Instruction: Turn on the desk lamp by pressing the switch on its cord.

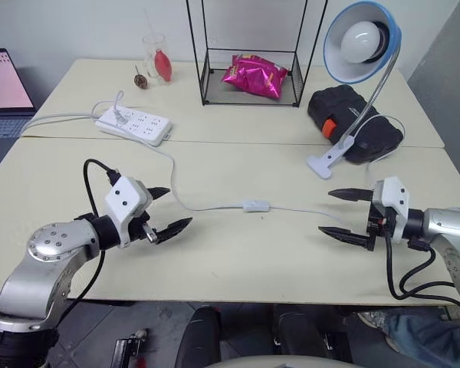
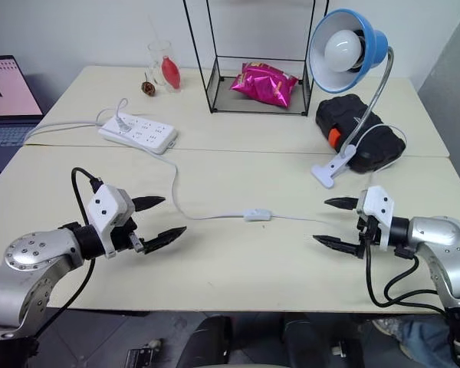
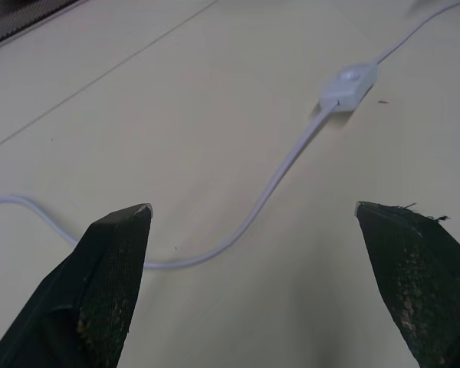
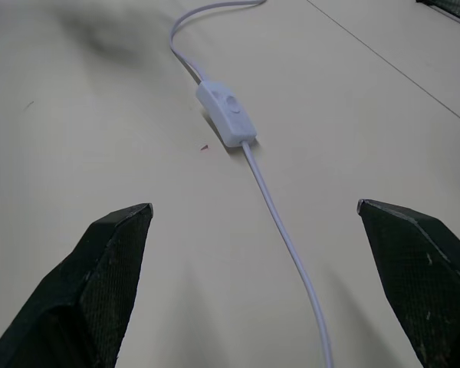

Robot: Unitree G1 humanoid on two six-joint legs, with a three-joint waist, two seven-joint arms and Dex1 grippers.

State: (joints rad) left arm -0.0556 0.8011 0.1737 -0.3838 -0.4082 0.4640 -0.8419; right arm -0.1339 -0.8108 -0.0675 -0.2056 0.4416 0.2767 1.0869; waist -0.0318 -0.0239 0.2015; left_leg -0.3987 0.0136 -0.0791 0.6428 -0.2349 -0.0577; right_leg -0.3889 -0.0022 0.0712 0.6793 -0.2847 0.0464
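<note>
The desk lamp (image 1: pixel 362 42), a blue dome with a white bulb on a silver gooseneck, stands at the back right on its white clip base (image 1: pixel 324 162); the bulb looks unlit. Its thin white cord (image 1: pixel 192 205) runs across the near table to the small white switch (image 1: pixel 256 205), which lies flat in the middle between my two grippers. My left gripper (image 1: pixel 169 208) hovers open to the left of the switch, pointing at it. On the switch's right my right gripper (image 1: pixel 345 214) is open too, with the cord (image 4: pixel 280 222) leading away between its fingers.
A white power strip (image 1: pixel 134 124) lies at the back left, a laptop (image 1: pixel 4 92) beyond the left edge. A black wire frame holds a pink bag (image 1: pixel 254 77). A black case (image 1: pixel 355 123) sits behind the lamp's base. A glass (image 1: pixel 156 55) stands far back.
</note>
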